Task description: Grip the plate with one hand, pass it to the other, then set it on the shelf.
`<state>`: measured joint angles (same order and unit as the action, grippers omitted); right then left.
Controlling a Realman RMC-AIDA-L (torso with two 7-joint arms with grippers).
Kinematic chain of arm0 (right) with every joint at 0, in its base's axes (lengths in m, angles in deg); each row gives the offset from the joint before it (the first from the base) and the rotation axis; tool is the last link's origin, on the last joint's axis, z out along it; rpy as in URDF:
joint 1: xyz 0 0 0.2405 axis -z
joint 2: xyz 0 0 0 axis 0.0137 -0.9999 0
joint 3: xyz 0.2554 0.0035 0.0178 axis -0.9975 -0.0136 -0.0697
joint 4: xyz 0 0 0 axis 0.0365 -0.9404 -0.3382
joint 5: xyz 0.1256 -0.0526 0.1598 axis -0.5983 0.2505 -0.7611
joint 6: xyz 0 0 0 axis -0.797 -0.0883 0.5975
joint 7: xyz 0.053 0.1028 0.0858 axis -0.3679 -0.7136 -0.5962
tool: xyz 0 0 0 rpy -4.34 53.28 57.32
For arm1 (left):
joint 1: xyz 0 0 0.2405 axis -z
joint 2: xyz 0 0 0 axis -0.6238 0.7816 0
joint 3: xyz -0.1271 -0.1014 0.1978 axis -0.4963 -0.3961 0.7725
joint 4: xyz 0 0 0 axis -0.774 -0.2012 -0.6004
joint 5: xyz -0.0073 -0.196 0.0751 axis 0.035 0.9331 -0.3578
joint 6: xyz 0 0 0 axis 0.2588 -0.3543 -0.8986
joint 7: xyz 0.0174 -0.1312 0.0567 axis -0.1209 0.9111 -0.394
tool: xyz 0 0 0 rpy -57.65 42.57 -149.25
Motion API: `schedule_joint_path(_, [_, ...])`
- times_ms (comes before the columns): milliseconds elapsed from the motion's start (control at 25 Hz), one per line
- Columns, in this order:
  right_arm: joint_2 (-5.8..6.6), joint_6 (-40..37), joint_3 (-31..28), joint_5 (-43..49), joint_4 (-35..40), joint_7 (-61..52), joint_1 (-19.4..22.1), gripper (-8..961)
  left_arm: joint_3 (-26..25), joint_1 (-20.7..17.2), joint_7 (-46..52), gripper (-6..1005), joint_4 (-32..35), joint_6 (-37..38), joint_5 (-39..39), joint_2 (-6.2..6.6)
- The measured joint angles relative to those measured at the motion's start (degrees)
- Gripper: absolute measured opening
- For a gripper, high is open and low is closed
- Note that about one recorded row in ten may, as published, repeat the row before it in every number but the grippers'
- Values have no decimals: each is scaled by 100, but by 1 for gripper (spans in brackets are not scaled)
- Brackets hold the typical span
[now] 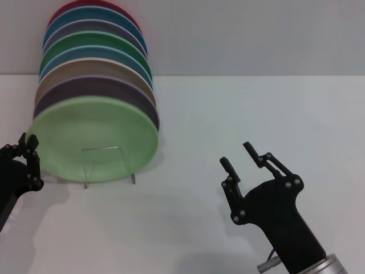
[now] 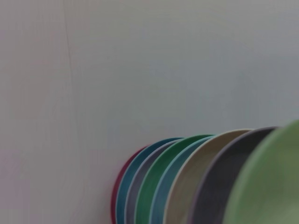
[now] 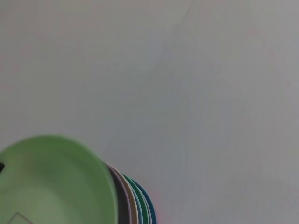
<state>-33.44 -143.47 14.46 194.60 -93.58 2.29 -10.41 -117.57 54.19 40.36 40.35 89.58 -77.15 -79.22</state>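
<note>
**Plate Racked, Left Arm Closest**

While the light green plate [image 1: 94, 140] stands on edge at the front of the shelf [image 1: 108, 165], the left gripper [image 1: 28, 157] sits just beside its rim, jaws closed; the right gripper [image 1: 245, 157] waits open, well apart.

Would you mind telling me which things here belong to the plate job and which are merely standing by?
Belonging to the job:
- light green plate, frontmost in the row
- wire shelf holding it upright
- left gripper at its edge
- right gripper, jaws open, apart above the table

Standing by:
- other plates stacked behind
- white table
</note>
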Motion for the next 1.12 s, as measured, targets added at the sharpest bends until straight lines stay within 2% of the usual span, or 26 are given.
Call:
schedule_joint_path(160, [0,7,-5,0,21,0,-19,372,62,-24,0,42,0,38,0,0])
schedule_joint_path(360, [-6,31,-135,0,38,-22,-44,372,75,-124,3,205,-4,162,0,0])
schedule_joint_path(600, [-2,36,-689,0,101,-552,-99,371,79,-679,79,377,-53,965,0,-3])
schedule_joint_path(640, [2,36,-792,1,135,-691,-116,371,79,-918,189,383,-189,1175,1,-7])
schedule_joint_path(760, [11,36,-1043,0,343,-1195,-199,372,78,-1021,397,403,-306,1218,9,-9])
schedule_joint_path(1000, [33,130,-1445,9,1000,-2823,-456,375,43,-847,938,441,-322,1139,38,-2])
schedule_joint_path(1120, [50,188,-1466,35,1381,-3611,-624,375,-36,-730,1158,441,-341,985,49,-1])
